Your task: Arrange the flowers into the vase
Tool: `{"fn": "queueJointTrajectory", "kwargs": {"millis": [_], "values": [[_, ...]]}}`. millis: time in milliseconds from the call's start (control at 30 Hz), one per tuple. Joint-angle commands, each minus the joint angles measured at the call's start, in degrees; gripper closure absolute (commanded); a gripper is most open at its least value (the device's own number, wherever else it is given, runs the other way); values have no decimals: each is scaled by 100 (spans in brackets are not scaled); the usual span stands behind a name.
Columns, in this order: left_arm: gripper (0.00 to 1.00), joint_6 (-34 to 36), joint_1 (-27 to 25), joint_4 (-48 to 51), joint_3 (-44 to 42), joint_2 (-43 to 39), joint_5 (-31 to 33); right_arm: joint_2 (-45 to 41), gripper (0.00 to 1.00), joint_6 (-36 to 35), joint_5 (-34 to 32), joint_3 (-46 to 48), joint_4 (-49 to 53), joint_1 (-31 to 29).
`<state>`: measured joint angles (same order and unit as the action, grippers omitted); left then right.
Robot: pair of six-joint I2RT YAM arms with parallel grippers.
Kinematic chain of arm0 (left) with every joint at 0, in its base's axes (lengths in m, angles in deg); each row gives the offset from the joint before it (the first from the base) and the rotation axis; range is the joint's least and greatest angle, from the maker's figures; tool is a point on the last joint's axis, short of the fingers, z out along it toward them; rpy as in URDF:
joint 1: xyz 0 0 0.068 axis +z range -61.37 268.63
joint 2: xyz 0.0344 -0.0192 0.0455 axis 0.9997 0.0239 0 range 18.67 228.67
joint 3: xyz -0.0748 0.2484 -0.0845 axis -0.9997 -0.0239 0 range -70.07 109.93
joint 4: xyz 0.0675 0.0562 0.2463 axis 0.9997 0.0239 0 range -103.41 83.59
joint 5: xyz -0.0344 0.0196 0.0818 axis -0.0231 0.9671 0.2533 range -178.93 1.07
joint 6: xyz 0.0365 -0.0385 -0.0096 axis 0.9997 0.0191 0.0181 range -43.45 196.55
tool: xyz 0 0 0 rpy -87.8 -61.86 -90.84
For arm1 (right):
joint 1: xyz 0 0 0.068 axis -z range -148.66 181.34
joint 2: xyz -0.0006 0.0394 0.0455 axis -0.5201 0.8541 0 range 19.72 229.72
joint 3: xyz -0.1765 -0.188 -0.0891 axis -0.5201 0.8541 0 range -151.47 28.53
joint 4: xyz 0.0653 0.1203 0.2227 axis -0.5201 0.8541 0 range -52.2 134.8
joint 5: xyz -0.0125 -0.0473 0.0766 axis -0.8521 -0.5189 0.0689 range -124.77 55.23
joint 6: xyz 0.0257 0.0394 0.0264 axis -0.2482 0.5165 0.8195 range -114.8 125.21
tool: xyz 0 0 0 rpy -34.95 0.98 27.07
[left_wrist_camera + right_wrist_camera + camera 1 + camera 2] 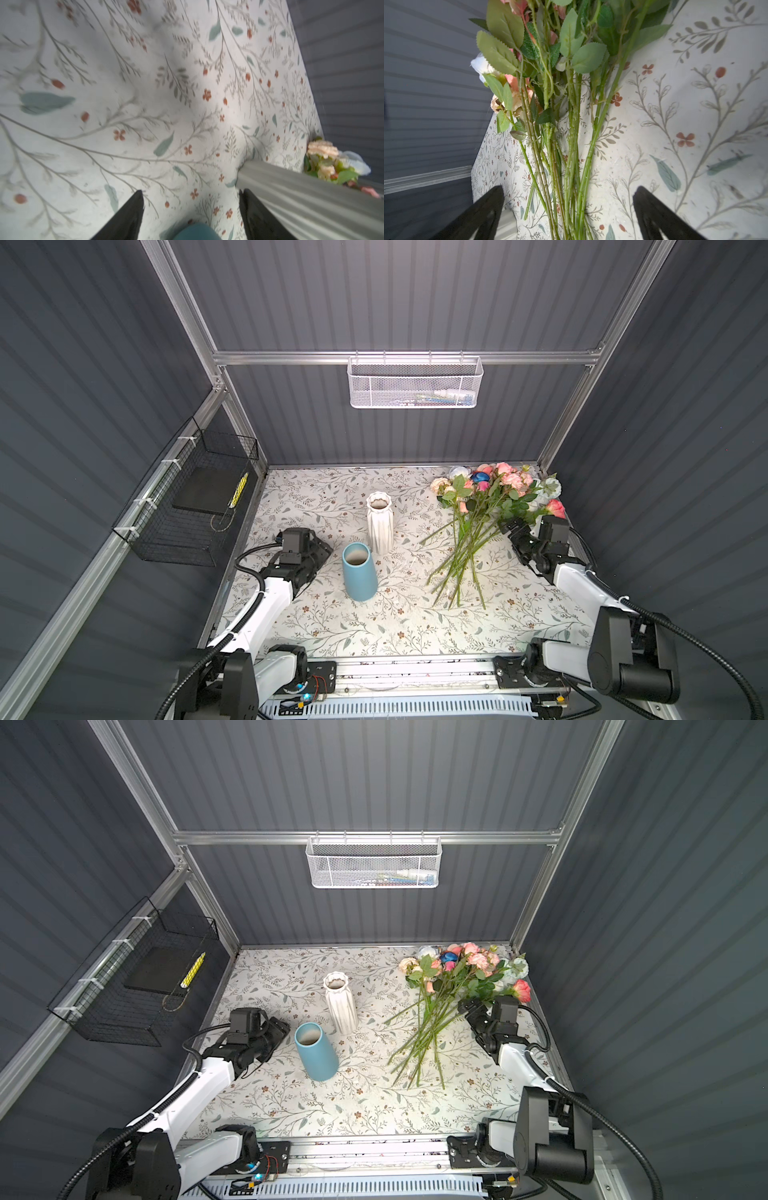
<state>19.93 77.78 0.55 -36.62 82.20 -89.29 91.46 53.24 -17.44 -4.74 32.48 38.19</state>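
The flowers (490, 497) (457, 977) lie in a loose bunch at the back right of the table, blooms towards the far corner and green stems fanned towards the front. My right gripper (509, 526) (569, 191) hovers open at the bunch's right side, with several stems (571, 166) running between its fingers untouched. A white ribbed vase (380, 526) (301, 197) stands upright mid-table. A blue vase (359, 576) (195, 231) stands just in front of it. My left gripper (326, 551) (191, 193) is open beside the blue vase's left, holding nothing.
A floral-print cloth (374, 622) covers the table. A white mesh basket (413, 383) hangs on the back rail and a black wire basket (195, 506) on the left wall. Grey walls close in the back and both sides.
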Motion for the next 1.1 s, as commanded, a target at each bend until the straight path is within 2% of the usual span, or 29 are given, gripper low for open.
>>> {"fn": "queueJointTrajectory", "kwargs": {"millis": [0, 200, 333, 433, 467, 533, 800, 967, 1067], "values": [[25, -175, -416, -233, -82, 27, -282, -45, 1, -322, 133, -225, 342, -174], [25, -231, -487, -889, -678, 325, -631, 154, 1, -628, 54, -630, 520, -803], [25, -102, -540, -1161, -877, 305, -885, 610, 1, -1003, -52, -1102, 533, -1810], [25, -17, -558, -1111, -960, 203, -957, 1145, 1, -1163, 135, -1330, 83, -2526], [25, 0, -558, -1069, -989, 160, -956, 1366, 1, -1215, 391, -1399, -74, -2734], [24, 21, -558, -1019, -1056, 87, -932, 1770, 1, -1382, 402, -1621, -123, -3157], [24, 129, -558, -965, -1126, 24, -996, 2930, 1, -2038, -443, -2171, -142, -4435], [24, 162, -558, -1015, -1053, 158, -1070, 3164, 9, -2352, -1221, -1978, -482, -4959], [24, 168, -558, -1059, -1026, 203, -1102, 3295, 15, -2426, -1460, -1708, -928, -5129]]}}
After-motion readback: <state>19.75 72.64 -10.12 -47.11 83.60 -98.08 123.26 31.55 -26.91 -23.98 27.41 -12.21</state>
